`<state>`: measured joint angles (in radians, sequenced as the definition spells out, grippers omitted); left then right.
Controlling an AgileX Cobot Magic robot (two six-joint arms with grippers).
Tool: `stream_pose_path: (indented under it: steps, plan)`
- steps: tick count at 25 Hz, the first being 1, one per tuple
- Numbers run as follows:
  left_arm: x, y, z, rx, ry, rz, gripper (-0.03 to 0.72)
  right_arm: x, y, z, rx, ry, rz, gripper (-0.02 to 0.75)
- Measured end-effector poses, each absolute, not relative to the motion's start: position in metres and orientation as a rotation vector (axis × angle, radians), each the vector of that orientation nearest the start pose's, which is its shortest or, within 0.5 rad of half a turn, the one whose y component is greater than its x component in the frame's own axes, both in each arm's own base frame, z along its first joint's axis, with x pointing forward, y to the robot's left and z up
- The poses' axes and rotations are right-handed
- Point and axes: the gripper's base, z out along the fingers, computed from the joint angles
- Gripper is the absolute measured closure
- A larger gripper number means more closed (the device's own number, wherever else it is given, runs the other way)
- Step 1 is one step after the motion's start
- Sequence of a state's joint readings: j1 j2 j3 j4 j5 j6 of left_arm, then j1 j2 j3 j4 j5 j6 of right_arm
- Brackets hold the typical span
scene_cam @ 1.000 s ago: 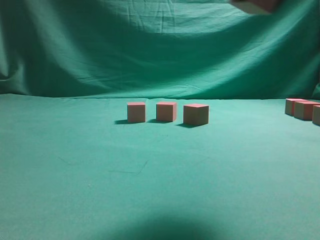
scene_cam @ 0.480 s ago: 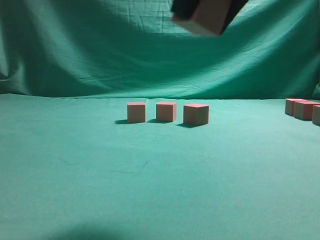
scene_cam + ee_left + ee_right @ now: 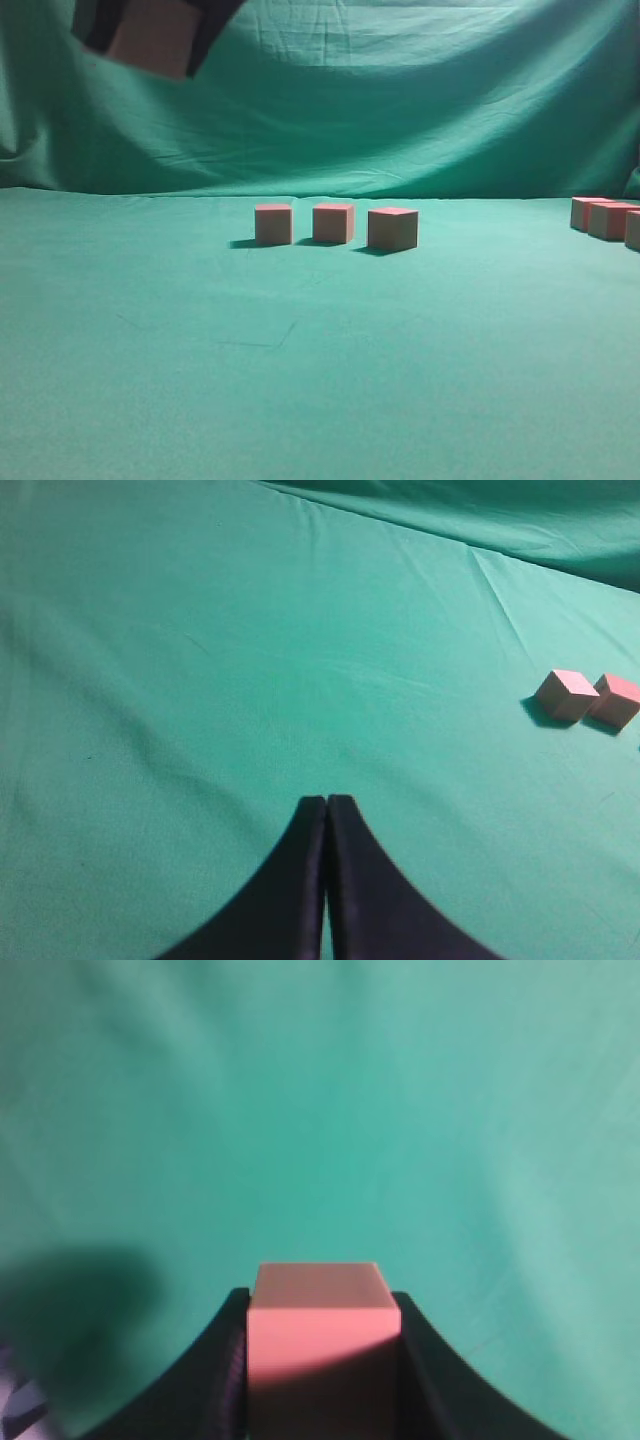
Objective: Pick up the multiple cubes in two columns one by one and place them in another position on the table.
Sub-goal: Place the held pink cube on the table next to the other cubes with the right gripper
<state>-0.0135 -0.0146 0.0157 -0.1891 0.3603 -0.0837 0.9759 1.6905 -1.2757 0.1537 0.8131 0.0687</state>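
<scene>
Right pincer clamped on one cube, dark fingers pressed against both its sides, pink face toward the wrist camera; in the exterior view, seen high at the upper left against the wrinkled backdrop, well above the worktop, the held cube tilted and blurred between dark fingers.

Left pincer fully clenched, tips touching, nothing between them, hovering over bare green cloth.

On the worktop, a row of three cubes near the middle: left one, middle one, right one, upright, set just beside each other with small gaps, the right one slightly nearer the camera; further cubes crowded at the right edge, partly cut off, number impossible to tell.

From the left wrist view, two cubes at the far right, close together, whether touching unclear.

No bins, trays or other containers visible; every resting cube directly on the cloth.
</scene>
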Motion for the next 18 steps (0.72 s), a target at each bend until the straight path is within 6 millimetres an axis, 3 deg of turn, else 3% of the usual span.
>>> stream_pose_path:
  steps: [3,6,10,18]
  plan:
    - [0.052,-0.007,0.177,-0.181,1.837,-0.253,0.688,0.216,0.316,0.277,-1.088,2.523,0.310,0.470]
    - [0.052,-0.007,0.177,-0.181,1.837,-0.253,0.688,0.242,0.328,0.285,-0.968,2.527,0.068,0.470]
    - [0.052,-0.007,0.177,-0.181,1.837,-0.253,0.688,0.268,0.342,0.268,-0.839,2.584,-0.167,0.470]
    - [0.052,-0.007,0.177,-0.181,1.837,-0.253,0.688,0.287,0.367,0.233,-0.617,2.666,-0.169,0.470]
